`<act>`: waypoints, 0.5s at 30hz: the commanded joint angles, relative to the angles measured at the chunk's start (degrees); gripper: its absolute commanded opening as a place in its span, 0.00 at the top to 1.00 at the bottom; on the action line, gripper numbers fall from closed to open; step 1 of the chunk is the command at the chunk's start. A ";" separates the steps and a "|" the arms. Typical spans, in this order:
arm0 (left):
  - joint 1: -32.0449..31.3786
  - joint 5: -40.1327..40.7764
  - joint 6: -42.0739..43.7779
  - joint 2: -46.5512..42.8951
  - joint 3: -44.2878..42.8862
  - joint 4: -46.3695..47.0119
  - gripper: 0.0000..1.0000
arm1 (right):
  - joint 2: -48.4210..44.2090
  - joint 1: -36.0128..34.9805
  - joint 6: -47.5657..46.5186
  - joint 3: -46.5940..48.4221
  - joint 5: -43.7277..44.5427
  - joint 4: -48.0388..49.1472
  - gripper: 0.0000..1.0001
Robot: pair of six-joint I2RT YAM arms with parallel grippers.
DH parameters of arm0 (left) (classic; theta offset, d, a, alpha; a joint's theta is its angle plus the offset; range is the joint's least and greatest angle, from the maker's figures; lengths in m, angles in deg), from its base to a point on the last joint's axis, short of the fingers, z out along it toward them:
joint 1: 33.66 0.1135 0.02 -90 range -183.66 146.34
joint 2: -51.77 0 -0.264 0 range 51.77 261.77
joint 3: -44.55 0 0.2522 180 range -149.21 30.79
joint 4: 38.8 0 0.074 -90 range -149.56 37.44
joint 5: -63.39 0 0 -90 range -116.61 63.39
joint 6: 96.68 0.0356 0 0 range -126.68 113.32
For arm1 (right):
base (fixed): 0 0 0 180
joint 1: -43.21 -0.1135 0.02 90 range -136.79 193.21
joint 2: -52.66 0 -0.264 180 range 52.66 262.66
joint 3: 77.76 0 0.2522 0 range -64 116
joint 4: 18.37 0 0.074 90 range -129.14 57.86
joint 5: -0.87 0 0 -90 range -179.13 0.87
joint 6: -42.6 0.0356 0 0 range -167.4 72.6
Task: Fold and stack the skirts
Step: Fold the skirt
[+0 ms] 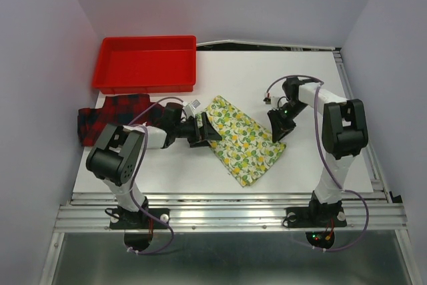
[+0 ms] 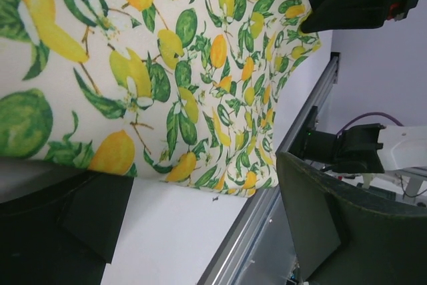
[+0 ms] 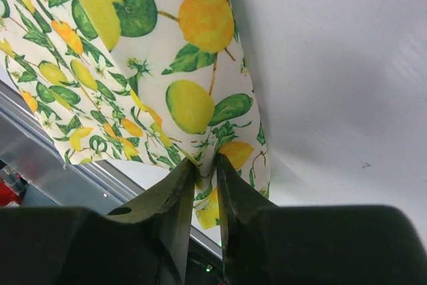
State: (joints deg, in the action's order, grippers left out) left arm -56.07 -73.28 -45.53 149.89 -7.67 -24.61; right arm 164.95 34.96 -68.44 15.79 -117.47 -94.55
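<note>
Right gripper (image 3: 205,168) pinches the right edge of the lemon skirt (image 1: 243,139), spread mid-table, while the left gripper (image 1: 208,129) gapes wide at its left edge. Plaid skirt (image 1: 100,118) lies left, just near of the red tray (image 1: 147,85).

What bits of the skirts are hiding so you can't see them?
Top view: the left arm covers the right end of the plaid skirt.
Left wrist view: the lemon skirt runs off the top and left edges.
Right wrist view: the right hand hides the lemon skirt's pinched edge; the plaid skirt is out of frame.
</note>
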 commanded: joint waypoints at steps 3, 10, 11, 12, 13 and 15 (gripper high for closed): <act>1.84 4.31 11.84 -8.65 -7.14 -17.72 0.02 | 2.66 0.25 3.19 1.07 4.51 4.40 0.82; 9.66 9.99 24.75 -16.12 -15.41 -32.77 0.02 | 7.05 0.25 3.72 3.09 12.15 11.51 0.81; 9.76 11.94 27.49 -15.78 -17.33 -33.91 0.02 | 7.85 0.25 3.64 5.35 13.04 12.13 0.80; 9.76 13.70 30.04 -15.16 -19.27 -34.96 0.02 | 8.90 0.25 3.63 7.12 13.91 12.57 0.78; 9.67 16.15 32.32 -14.37 -22.33 -35.67 0.02 | 10.13 0.25 3.81 9.31 14.71 12.84 0.76; 9.67 19.33 37.08 -11.04 -25.44 -36.55 0.08 | 15.05 0.25 4.25 18.18 15.24 11.88 0.74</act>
State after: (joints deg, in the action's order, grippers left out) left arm -45.80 -61.42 -20.86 136.58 -26.80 -56.44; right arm 172.82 34.90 -63.89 22.98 -109.42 -92.03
